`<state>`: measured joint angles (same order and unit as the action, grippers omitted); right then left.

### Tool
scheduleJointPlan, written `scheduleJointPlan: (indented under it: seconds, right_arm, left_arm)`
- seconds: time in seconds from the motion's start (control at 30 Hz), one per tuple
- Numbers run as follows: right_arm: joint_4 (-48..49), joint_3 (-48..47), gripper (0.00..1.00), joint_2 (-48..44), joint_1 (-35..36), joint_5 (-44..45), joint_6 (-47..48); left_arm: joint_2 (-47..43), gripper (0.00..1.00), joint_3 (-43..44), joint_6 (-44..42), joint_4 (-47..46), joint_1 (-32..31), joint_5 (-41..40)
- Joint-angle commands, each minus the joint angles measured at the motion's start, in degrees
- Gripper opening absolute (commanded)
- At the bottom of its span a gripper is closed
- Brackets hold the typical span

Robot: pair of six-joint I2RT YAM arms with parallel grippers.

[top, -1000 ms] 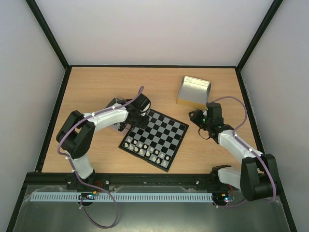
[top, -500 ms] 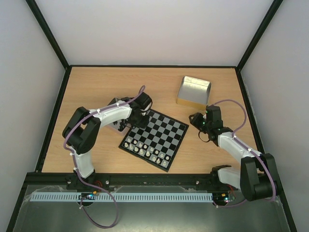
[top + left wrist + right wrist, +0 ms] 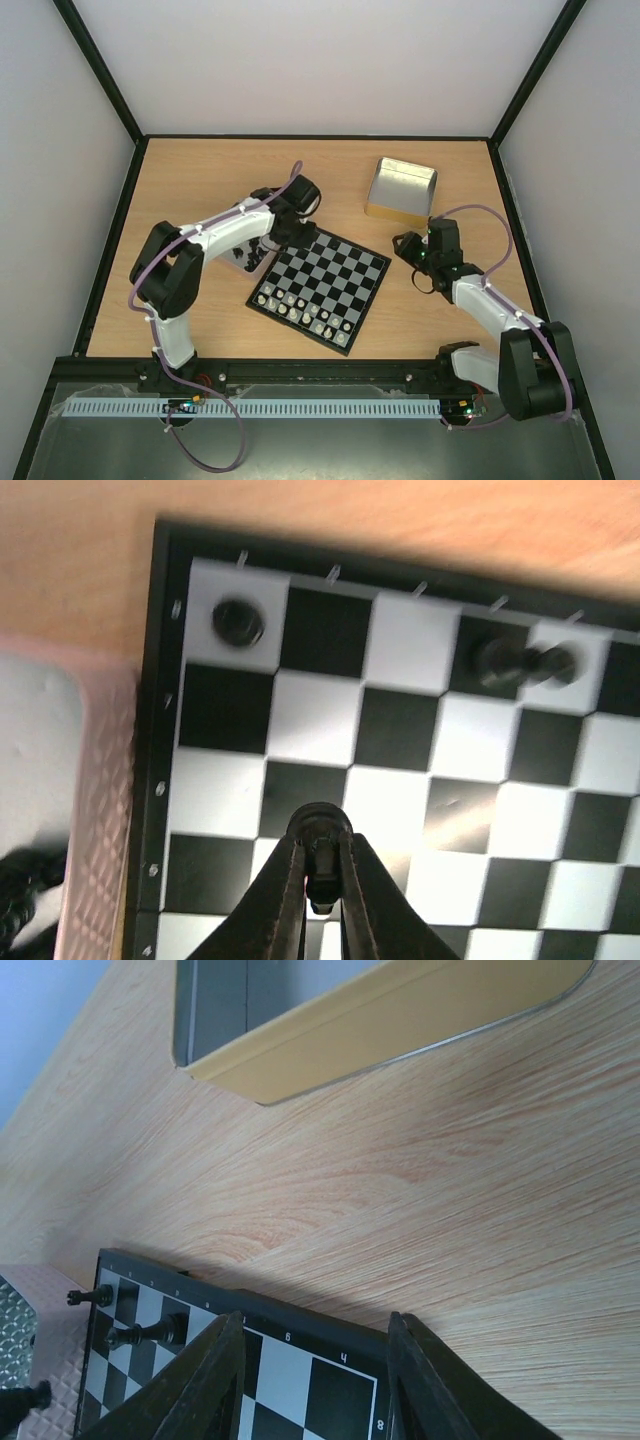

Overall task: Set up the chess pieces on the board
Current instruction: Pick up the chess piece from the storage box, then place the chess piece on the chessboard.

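Observation:
The board (image 3: 330, 280) lies at an angle mid-table, with pale pieces (image 3: 300, 310) lined along its near side. My left gripper (image 3: 283, 232) hovers over the board's far-left corner. In the left wrist view the left gripper (image 3: 322, 842) is shut on a small black chess piece (image 3: 321, 868) above the checks. Two black pieces (image 3: 238, 622) (image 3: 500, 662) (image 3: 555, 663) stand on the board's edge row. My right gripper (image 3: 405, 246) stands open just off the board's right corner; in its wrist view nothing lies between the right gripper's (image 3: 315, 1380) fingers, which frame the board's rim (image 3: 300, 1325).
A shiny metal tray (image 3: 402, 188) sits at the back right, seen close as the metal tray (image 3: 380, 1010) in the right wrist view. A pinkish textured tray (image 3: 95, 810) with more black pieces (image 3: 250, 255) lies against the board's left side, under the left arm.
My left gripper's jaws have closed on a black piece and it has shifted from the tray side toward the board's far-left corner. The right arm has barely moved.

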<state>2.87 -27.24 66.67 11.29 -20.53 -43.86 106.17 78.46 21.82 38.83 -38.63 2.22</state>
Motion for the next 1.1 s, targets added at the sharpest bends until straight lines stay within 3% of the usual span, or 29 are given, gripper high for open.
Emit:
scheduleJointPlan:
  seconds: [0.0,0.13,0.3,0.57,1.07]
  right_arm:
    - [-2.0,-0.7,0.4,-3.4,0.3,3.5,1.2]
    - [-3.5,-0.5,0.39,-6.3,0.2,7.0,1.2]
    - [-4.5,-0.5,0.4,-8.4,0.2,8.5,1.4]
    - [-4.7,-0.1,0.4,-8.1,0.2,8.0,1.3]
    - [-4.7,0.1,0.4,-7.4,0.3,7.7,1.6]
  left_arm:
    - [-0.2,0.09,6.1,-0.3,1.8,-2.6,-0.4]
    - [2.6,0.09,10.7,1.3,2.0,-6.0,-2.1]
    - [7.0,0.09,13.7,2.5,4.8,-5.2,-7.6]
    - [11.1,0.1,15.3,-0.3,4.7,-0.3,-5.5]
    - [17.3,0.11,20.9,-1.7,5.3,0.0,-3.8]
